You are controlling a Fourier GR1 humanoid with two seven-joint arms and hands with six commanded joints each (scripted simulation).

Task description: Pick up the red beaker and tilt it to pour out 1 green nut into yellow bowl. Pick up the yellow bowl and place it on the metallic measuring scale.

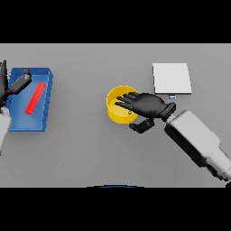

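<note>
Now: right hand over the yellow bowl

Right now the right hand reaches in from 4 o'clock and lies across the right half of the yellow bowl, which sits near the middle of the grey table. Its fingers stretch nearly straight over the rim toward 9 o'clock, and the thumb curls under at the bowl's 4 o'clock edge; whether it actually grips the rim I cannot tell. 1 green nut shows inside the bowl, just below the fingers. At 2 o'clock from the bowl, near but apart, lies the flat pale scale. Far off at 9 o'clock, a blue tray holds the red beaker, lying on its side. The left hand rests over that tray's top left corner, fingers open and holding nothing.
</note>
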